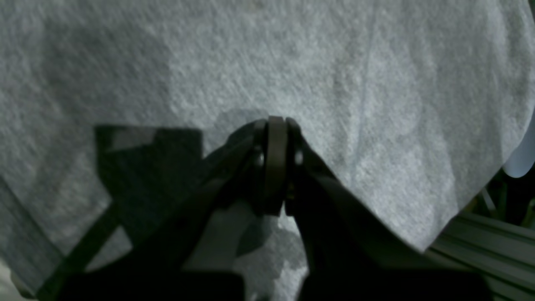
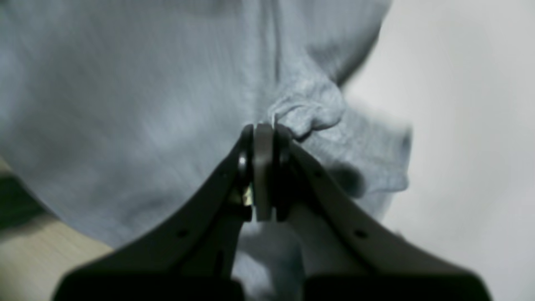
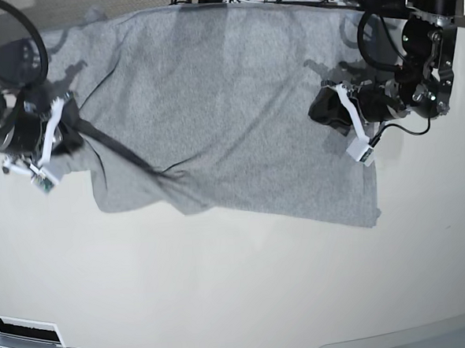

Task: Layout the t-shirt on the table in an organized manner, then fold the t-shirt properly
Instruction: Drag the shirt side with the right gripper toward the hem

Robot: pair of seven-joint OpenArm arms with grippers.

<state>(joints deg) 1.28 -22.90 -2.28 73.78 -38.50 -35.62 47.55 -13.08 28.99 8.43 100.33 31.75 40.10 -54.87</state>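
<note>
t-shirt (image 3: 213,112): spread across the far half of the bench (image 3: 240,292), one side bunched with a diagonal crease.
left gripper (image 1: 276,125): fingers closed, empty, above the shirt.
right gripper (image 2: 263,129): fingers closed on a gathered bit of fabric.
progress: layout seems partly done; smoothing and every fold are left.
</note>
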